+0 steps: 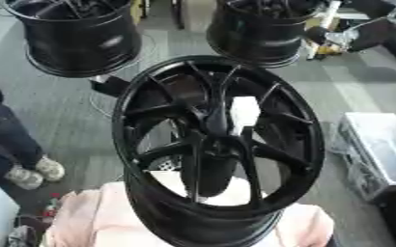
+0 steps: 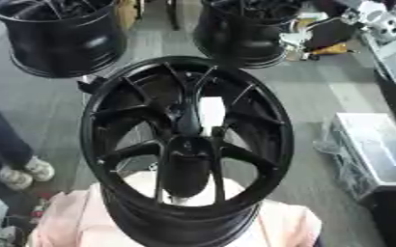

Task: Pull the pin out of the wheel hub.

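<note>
Standing upright on a pink-covered support [image 1: 83, 212], the black wheel hub [image 1: 218, 144] fills the middle of both views; something white [image 1: 245, 114] shows at its centre, possibly the pin. The one robot hand visible is off at the upper right, so extraction appears not begun. Two more black wheels [image 1: 75, 34] stand beyond it.

I note the centre wheel hub [image 1: 218, 149]: glossy black metal; pale pink cloth [image 1: 91, 217] beneath, soft, matt.

Both head eyes steeply down, seemingly close over the wheel hub [image 1: 218, 144].
</note>
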